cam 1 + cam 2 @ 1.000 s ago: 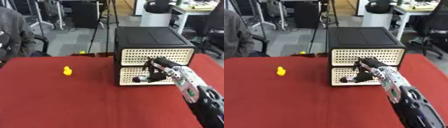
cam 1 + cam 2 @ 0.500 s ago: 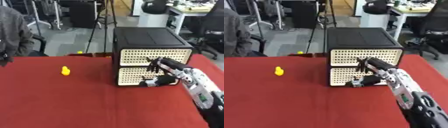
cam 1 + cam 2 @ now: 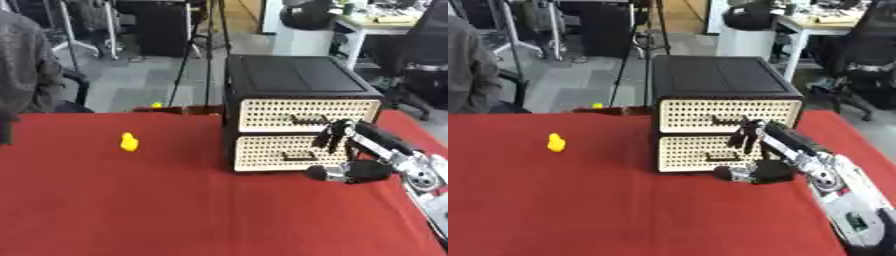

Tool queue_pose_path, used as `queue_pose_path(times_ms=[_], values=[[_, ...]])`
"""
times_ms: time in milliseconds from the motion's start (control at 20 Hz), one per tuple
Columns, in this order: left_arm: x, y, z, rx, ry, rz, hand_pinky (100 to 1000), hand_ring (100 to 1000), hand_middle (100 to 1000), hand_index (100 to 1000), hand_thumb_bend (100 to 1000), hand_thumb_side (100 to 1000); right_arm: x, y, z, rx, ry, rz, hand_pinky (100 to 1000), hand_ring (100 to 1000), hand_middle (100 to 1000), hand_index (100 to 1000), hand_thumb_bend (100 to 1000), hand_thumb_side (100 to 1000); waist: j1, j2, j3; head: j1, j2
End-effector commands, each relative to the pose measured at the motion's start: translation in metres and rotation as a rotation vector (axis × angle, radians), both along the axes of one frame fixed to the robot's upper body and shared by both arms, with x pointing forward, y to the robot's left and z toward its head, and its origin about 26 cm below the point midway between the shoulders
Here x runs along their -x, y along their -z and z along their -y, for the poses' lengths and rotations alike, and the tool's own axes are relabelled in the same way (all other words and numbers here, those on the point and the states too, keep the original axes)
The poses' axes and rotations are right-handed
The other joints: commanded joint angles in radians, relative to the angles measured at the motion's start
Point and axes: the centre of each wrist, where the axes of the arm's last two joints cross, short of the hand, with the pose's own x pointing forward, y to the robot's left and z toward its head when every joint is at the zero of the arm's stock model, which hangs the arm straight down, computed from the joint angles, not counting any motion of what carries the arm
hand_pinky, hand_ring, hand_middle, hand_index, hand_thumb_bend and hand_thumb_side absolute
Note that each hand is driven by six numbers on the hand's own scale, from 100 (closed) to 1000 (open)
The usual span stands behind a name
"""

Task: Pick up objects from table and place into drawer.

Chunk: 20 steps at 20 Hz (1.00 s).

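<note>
A black drawer unit (image 3: 297, 75) stands on the red table (image 3: 131, 210), right of centre. Its upper drawer (image 3: 262, 114) and lower drawer (image 3: 262, 152) have cream perforated fronts, and both look closed. A small yellow duck (image 3: 129, 142) sits alone on the cloth to the left. My right hand (image 3: 374, 147) comes in from the right, in front of the drawer fronts. Its fingers (image 3: 329, 136) hang bent just right of the upper drawer's handle (image 3: 304, 119). The thumb (image 3: 322, 173) sticks out low before the lower drawer. It holds nothing.
A small yellow thing (image 3: 157, 105) lies at the table's far edge. A seated person (image 3: 22, 75) is at the far left, beyond the table. Office chairs and desks stand behind. Bare red cloth spreads across the front and left.
My right hand has drifted right and down from the upper drawer's handle, with its thumb now low by the lower drawer. The duck and drawers have not moved.
</note>
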Motion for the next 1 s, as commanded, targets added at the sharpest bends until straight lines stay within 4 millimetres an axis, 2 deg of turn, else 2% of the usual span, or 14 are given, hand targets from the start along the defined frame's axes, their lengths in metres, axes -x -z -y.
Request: queue_pose_path(times_ms=[50,500,1000], values=[[0.004,-0.017,-0.006,-0.015,-0.01,0.037,243,439,428,639,100,802,0.006,-0.011,0.007,-0.091,-0.005,0.051,296,540,585,717,797,870,0.002,-0.009,-0.003,0.006,-0.011],[0.008,-0.01,-0.004,-0.004,0.002,0.02,259,460,446,640,100,818,0.017,0.005,0.009,-0.207,-0.01,0.021,307,537,577,713,772,844,0.002,-0.005,-0.001,0.021,-0.016],[0.011,0.001,-0.005,-0.002,-0.01,-0.004,299,494,485,661,100,840,0.016,0.002,0.003,-0.246,-0.033,0.041,307,535,574,713,755,852,0.004,0.0,-0.001,0.025,-0.013]])
